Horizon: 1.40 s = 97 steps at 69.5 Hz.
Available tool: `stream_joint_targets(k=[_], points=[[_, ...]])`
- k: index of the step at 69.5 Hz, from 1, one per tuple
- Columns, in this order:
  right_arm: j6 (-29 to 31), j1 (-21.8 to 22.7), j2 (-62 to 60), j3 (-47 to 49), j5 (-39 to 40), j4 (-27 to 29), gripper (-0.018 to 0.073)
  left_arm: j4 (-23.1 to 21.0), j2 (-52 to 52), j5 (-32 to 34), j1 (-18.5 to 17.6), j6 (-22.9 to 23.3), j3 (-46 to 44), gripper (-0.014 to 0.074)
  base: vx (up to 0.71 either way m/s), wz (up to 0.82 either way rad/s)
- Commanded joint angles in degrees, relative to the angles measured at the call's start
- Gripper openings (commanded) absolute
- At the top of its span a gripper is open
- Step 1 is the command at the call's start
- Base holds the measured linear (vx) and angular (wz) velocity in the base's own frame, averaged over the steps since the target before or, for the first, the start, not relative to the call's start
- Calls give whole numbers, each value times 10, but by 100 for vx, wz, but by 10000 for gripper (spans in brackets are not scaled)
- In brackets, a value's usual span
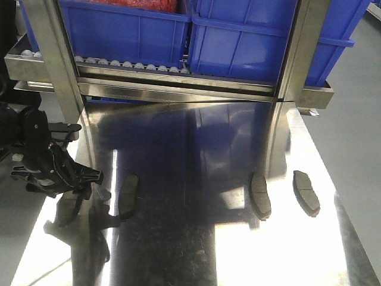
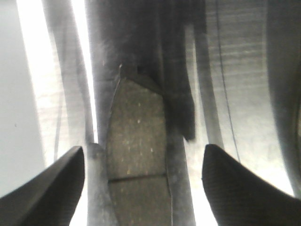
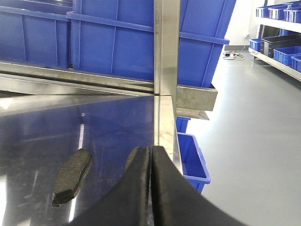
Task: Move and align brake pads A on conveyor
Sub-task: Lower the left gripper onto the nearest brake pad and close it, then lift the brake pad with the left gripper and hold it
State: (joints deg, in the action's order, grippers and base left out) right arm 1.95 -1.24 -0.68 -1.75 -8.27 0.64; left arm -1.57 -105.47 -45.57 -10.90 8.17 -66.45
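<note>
Several brake pads lie flat on the shiny steel tabletop (image 1: 196, 238): one left of middle (image 1: 129, 193), two at the right (image 1: 260, 194) (image 1: 306, 192). My left gripper (image 1: 74, 189) hovers open at the table's left edge over another pad (image 1: 67, 210). In the left wrist view that pad (image 2: 136, 141) lies lengthwise between the two fingers (image 2: 47, 188), untouched. My right gripper (image 3: 151, 157) is shut with nothing in it, near the table's right edge; a pad (image 3: 71, 176) lies to its left. The conveyor is out of view.
Blue bins (image 1: 137, 30) sit on a roller rack behind the table, held by steel posts (image 1: 56, 65) (image 1: 296, 59). Past the table's right edge, blue bins (image 3: 193, 162) stand on the grey floor. More shelving (image 3: 282, 28) is far to the right.
</note>
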Motion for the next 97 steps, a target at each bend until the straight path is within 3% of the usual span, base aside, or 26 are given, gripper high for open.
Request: stream_joint_targets(k=[1, 23, 37, 63, 76, 97], points=[[2, 4, -9, -2, 43, -3, -10, -1, 18, 12, -1, 9, -14, 495, 0, 0], [2, 4, -9, -2, 43, -3, -10, 0, -12, -13, -1, 1, -14, 298, 0, 0], [2, 4, -9, -2, 43, -3, -10, 26, 11, -2, -1, 0, -14, -10, 0, 0], [2, 4, -9, -2, 43, -3, -10, 45, 199, 53, -2, -1, 23, -7, 0, 0], [2, 4, -9, -2, 43, -3, -10, 43, 361, 123, -2, -2, 106, -7, 0, 0], [2, 4, -9, -2, 43, -3, -10, 43, 584, 175, -2, -2, 227, -6, 0, 0]])
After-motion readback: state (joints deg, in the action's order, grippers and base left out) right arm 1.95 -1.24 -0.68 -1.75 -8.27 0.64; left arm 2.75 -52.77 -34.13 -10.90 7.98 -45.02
